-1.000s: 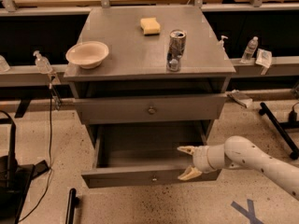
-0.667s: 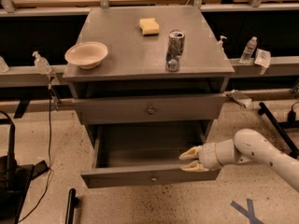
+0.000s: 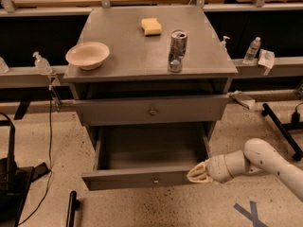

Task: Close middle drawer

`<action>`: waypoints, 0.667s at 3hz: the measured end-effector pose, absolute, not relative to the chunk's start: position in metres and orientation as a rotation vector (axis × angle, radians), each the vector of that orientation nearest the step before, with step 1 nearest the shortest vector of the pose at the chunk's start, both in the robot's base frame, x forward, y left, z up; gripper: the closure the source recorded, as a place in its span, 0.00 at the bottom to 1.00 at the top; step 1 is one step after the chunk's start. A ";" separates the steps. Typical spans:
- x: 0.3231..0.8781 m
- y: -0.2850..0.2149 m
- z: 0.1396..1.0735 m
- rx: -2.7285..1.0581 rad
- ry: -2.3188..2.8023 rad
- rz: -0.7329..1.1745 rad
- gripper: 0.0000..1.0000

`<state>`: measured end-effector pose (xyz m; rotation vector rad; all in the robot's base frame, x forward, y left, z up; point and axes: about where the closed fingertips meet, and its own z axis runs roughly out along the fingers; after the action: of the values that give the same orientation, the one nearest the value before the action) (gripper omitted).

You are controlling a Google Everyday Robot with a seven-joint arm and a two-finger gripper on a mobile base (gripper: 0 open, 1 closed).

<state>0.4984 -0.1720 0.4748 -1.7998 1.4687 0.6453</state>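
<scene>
The grey cabinet (image 3: 142,51) stands in the middle of the camera view. Its middle drawer (image 3: 123,179) is pulled far out, an empty shallow tray with a low front panel and a small round knob (image 3: 156,179). Above it, the taller top drawer (image 3: 118,111) with its own knob stands slightly out. My gripper (image 3: 191,175), cream-coloured on a white arm coming from the right, is at the right end of the middle drawer's front panel, touching or nearly touching it. Its fingers are drawn together and hold nothing. The lowest drawer is hidden under the open one.
On the cabinet top are a beige bowl (image 3: 87,55), a metal can (image 3: 177,50) and a yellow sponge (image 3: 151,26). Bottles (image 3: 41,63) (image 3: 253,49) stand on side ledges. A black stand (image 3: 9,174) is at the left, a black bar (image 3: 281,129) at the right, and a blue tape cross (image 3: 253,214) on the floor.
My gripper's fingers have closed together from a spread position, and it has moved sideways, to the right end of the drawer's front panel. The drawer still stands about as far out.
</scene>
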 end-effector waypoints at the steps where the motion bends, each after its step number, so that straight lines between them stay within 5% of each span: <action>1: 0.495 -0.172 0.470 -1.823 1.436 0.631 1.00; 2: 0.491 -0.167 0.461 -1.808 1.460 0.656 1.00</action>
<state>0.4906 -0.1675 0.4607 -1.8075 1.4601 0.6562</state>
